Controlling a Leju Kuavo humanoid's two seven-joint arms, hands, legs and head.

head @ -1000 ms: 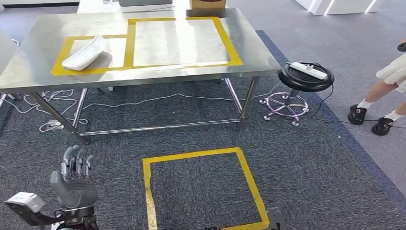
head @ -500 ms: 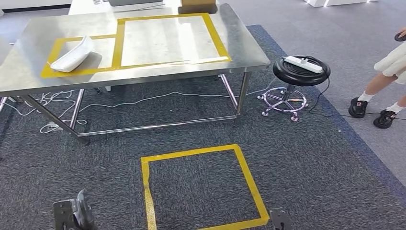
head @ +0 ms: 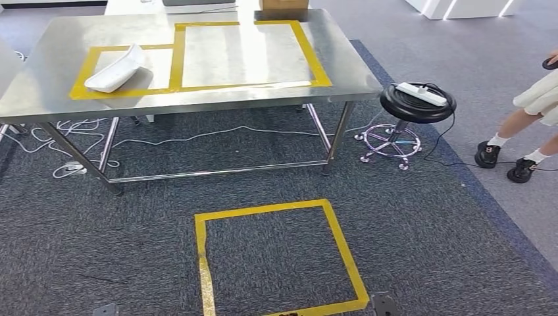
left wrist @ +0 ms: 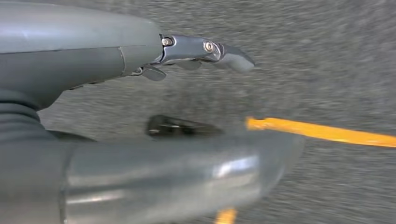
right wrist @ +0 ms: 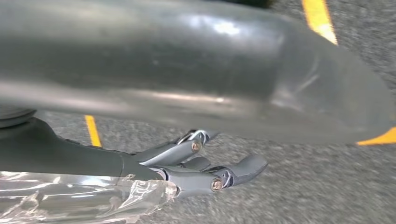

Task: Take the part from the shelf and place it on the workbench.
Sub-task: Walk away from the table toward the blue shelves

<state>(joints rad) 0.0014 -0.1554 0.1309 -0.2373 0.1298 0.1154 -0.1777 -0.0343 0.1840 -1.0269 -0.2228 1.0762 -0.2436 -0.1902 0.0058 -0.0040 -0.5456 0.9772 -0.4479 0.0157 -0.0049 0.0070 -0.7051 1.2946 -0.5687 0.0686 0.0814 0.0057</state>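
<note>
The white part (head: 115, 68) lies on the steel worktop (head: 59, 99); left hand (left wrist: 140, 93) and right hand (right wrist: 187, 172) hang with fingers released, holding nothing.

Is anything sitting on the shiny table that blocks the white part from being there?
Nothing visible blocks it. The white part already lies on the metal table, inside the small yellow tape box. The big tape box beside it looks bare, and only a brown box sits at the far edge.
</note>
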